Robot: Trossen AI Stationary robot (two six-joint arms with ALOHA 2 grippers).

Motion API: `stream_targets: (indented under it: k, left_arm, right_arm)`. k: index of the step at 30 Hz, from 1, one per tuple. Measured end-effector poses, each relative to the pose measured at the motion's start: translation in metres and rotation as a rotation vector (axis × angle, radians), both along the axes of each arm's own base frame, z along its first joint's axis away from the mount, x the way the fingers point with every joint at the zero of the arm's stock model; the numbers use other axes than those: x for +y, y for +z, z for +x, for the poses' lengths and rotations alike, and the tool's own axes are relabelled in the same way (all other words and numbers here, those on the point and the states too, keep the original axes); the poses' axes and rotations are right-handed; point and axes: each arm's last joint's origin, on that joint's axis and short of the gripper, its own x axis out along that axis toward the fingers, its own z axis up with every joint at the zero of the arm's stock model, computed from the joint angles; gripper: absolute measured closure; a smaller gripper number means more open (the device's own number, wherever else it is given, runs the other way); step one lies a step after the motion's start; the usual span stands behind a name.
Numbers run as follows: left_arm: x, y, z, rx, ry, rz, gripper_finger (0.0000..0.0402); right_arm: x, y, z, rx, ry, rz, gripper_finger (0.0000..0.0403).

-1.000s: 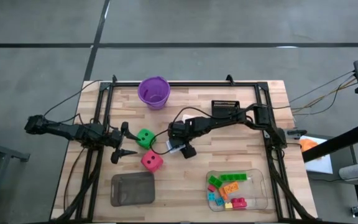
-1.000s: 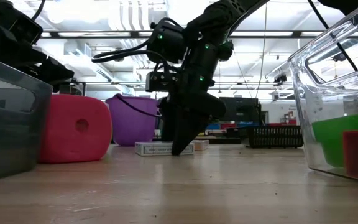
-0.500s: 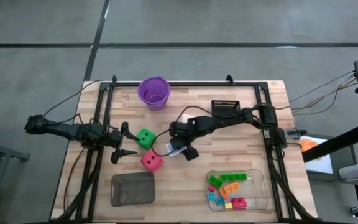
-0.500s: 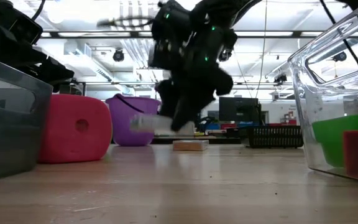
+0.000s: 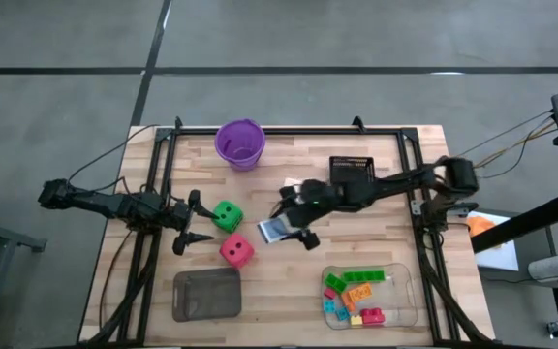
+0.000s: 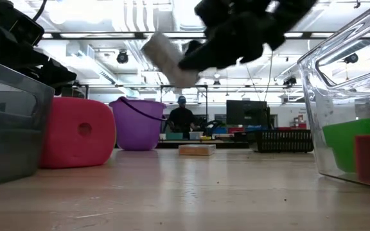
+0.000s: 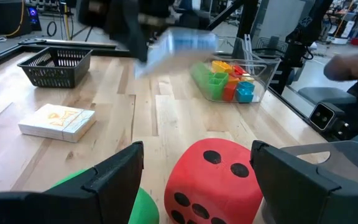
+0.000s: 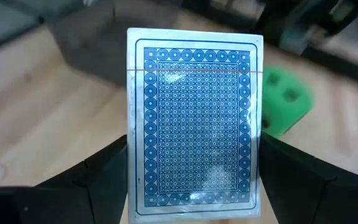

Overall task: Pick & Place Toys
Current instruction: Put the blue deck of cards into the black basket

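My right gripper [image 5: 292,229] hangs over the middle of the table, shut on a pack of cards [image 8: 194,112] with a blue patterned back. The pack also shows tilted and high in the low view [image 6: 166,56]. A second pack [image 6: 196,149] lies flat on the table. The green die [image 5: 226,215] and the red die [image 5: 236,251] rest on the wood. My left gripper [image 5: 196,225] waits open just left of the dice, which fill the foreground of its wrist view, the red die [image 7: 213,180] between its fingers' line of sight. My right gripper pinches the pack's two long side edges [image 8: 133,163] between its two fingers [image 8: 98,177], near one short end. The fingers slant down from the table's right side and lie along the pack. The pack is lifted clear of the table, tilted, its patterned face toward the wrist camera.
A purple cup [image 5: 239,143] stands at the far edge and a black basket [image 5: 352,167] to its right. A grey tray [image 5: 206,294] sits near the front left. A clear tray [image 5: 407,291] at the front right holds several coloured bricks.
My right gripper has risen from the table and drawn toward the right edge, tipping from pointing down to slanting nearly level. The pack of cards it holds has come up off the wood and hangs clear. The second pack has stayed on the table.
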Motion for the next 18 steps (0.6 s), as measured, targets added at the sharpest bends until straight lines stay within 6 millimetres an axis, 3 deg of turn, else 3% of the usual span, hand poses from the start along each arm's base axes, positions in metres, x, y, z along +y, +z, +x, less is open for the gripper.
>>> stream_targets:
  k: [10,18]
  left_arm:
    - [0.000,0.000,0.000,0.001,-0.001,0.000,0.0101]
    - [0.000,-0.002,0.001,0.018,0.000,0.003,0.0101]
  right_arm:
    - [-0.003,0.006,-0.073,-0.361,-0.032,0.061,0.0110]
    - [-0.020,0.009,-0.115,-0.425,-0.109,0.071,0.0110]
